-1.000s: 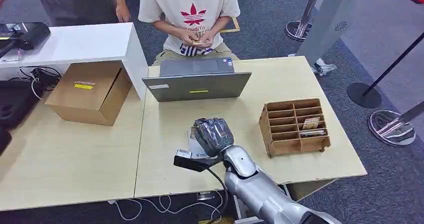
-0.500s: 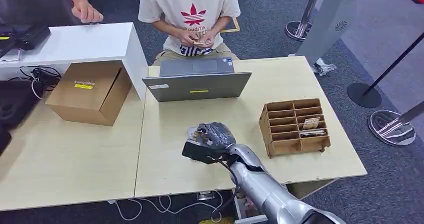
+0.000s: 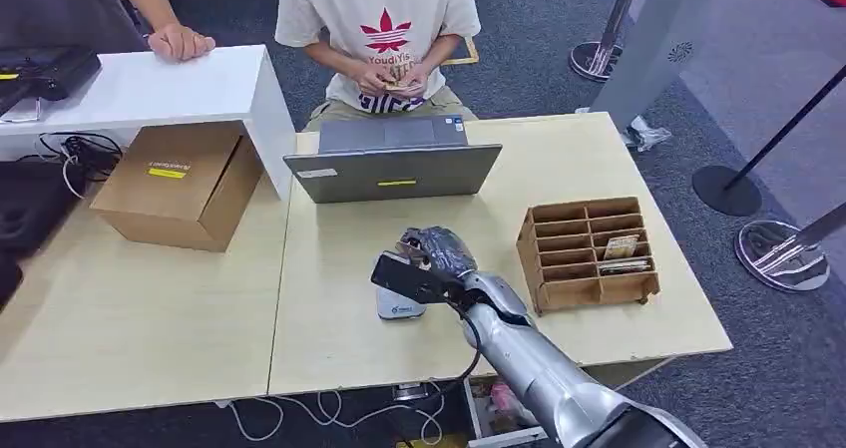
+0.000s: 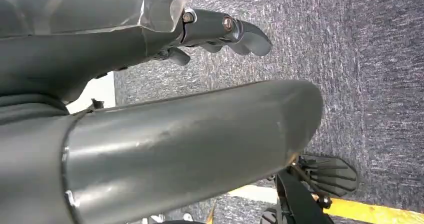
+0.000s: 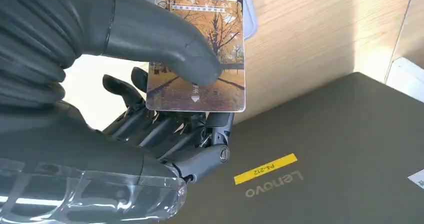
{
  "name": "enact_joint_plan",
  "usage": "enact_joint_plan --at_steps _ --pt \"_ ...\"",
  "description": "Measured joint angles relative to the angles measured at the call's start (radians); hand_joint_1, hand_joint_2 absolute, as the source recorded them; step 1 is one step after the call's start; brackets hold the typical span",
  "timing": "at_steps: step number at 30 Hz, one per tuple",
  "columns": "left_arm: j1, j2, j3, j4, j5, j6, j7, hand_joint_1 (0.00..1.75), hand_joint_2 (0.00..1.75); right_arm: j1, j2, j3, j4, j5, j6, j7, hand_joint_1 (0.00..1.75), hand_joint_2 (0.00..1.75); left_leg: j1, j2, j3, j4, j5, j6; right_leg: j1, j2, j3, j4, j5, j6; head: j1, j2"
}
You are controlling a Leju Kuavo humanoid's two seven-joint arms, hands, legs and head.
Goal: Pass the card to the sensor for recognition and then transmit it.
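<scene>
Card (image 5: pixel 200 49), lower centre of head frame: pinched under my right hand's (image 3: pixel 436 255) thumb, above sensor (image 3: pixel 399 303); recognition apparently underway, handover outstanding.

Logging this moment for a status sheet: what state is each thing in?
Right hand: holds the card.
Card: pinched under the thumb, printed side up.
Left hand: holds nothing.
Sensor: on the table, below the held card.
Laptop: lid open.
Card rack: two slots filled.
</scene>
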Motion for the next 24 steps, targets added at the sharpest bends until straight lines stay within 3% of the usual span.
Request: enact_joint_plan --at_steps 12,24 --pt "-0.002 0.0 0.0 0.0 -0.003 0.0 0.0 0.0 0.0 -0.024 0.005 0.049 0.033 0.084 0.043 0.06 1.75 1.75 0.0 0.0 0.0 0.0 0.0 0.0 0.0 0.0 0.0 0.0 0.0 0.0 0.0 0.0" --pt "-0.004 0.0 0.0 0.0 -0.005 0.0 0.004 0.0 0.0 -0.029 0.012 0.104 0.056 0.111 0.08 0.077 1.75 1.75 0.0 0.0 0.0 0.0 0.0 0.0 0.0 0.0 0.0 0.0 0.0 0.0 0.0 0.0"
